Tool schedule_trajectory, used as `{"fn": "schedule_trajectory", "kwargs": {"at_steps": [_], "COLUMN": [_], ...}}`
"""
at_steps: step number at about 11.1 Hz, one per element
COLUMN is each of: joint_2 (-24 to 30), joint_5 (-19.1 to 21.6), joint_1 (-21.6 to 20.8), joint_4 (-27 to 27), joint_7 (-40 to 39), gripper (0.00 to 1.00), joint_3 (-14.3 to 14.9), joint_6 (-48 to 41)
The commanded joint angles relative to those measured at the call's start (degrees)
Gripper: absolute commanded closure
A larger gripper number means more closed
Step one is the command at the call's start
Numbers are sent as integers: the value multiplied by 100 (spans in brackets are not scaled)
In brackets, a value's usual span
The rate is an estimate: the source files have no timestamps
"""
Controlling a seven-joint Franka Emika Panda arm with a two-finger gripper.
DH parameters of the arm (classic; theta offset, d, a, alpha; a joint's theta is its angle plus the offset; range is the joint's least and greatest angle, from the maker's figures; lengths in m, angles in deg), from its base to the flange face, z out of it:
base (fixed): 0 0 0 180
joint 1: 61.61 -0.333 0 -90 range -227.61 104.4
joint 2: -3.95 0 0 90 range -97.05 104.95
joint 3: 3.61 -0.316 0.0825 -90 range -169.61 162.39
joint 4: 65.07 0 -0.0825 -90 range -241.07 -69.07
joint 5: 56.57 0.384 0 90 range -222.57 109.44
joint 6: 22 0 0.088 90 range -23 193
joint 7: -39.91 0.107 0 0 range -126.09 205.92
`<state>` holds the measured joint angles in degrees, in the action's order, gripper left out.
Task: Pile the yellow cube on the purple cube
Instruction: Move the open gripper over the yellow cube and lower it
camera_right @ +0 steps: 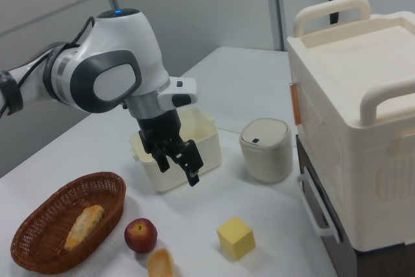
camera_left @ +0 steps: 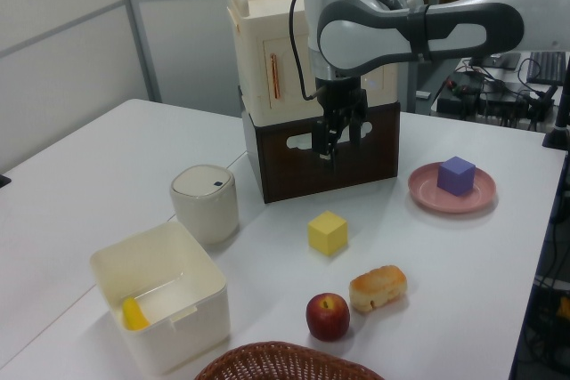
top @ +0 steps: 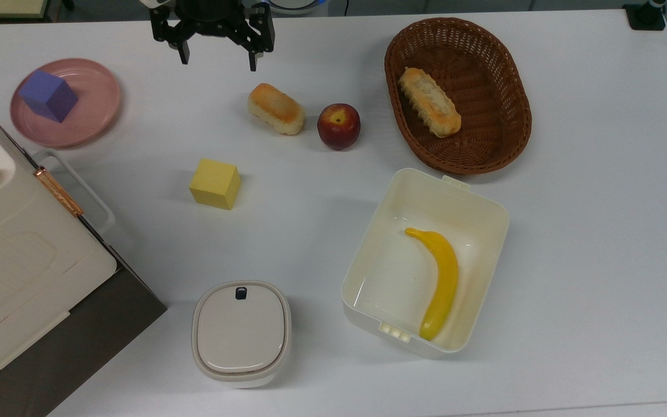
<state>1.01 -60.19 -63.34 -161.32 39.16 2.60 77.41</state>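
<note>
Table: plain white tabletop (top: 588,243), matte, pretty cluttered with props.
Room: looks like an office or lab; grey partition walls behind the table, and desks with cables and monitors at the left view's right.
Big box: cream storage case with handles (camera_right: 363,128) sitting on a dark brown base, at the top view's left edge.
Gripper: black two-finger gripper (top: 217,55) hanging up in the air at the top view's upper edge, fingers spread apart, nothing between them.
Yellow cube: the yellow cube (top: 215,183) sits flat on the bare table, on its own, touching nothing. In the top view it's below the gripper and roughly in line with it, well apart. In the right view it's lower and a bit to the right of the fingers.
Purple cube: the purple cube (top: 48,95) sits on a pink plate (top: 99,110), off to the top view's left of the gripper and up-left of the yellow one.
Snacks: a bread roll (top: 276,108) and a red apple (top: 339,125) side by side, near each other but not touching, to the top view's right of the yellow cube.
Basket: brown wicker basket (top: 501,145) with another pastry (top: 429,102) in it.
Tub: open cream tub (top: 484,214) with a banana (top: 440,280) inside.
Canister: small lidded white canister (top: 241,333) near the top view's bottom edge.
</note>
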Motion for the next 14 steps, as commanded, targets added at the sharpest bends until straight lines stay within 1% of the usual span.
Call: {"fn": "schedule_trajectory", "kwargs": {"at_steps": [1, 5, 8, 9, 11, 13, 14], "joint_2": [110, -145, -251, -329, -592, -795, -926], "joint_5": [-103, -95, -86, -77, -51, -33, -33], "joint_1": [67, 410, 639, 666, 666, 666, 657], "joint_4": [-78, -166, -429, -561, -606, -632, -658], "joint_7": [32, 31, 31, 101, 154, 522, 584], "gripper": [0, 0, 0, 0, 0, 0, 0], "joint_3": [65, 65, 56, 56, 56, 56, 47], "joint_6": [-177, 297, 718, 929, 1019, 1237, 1386]}}
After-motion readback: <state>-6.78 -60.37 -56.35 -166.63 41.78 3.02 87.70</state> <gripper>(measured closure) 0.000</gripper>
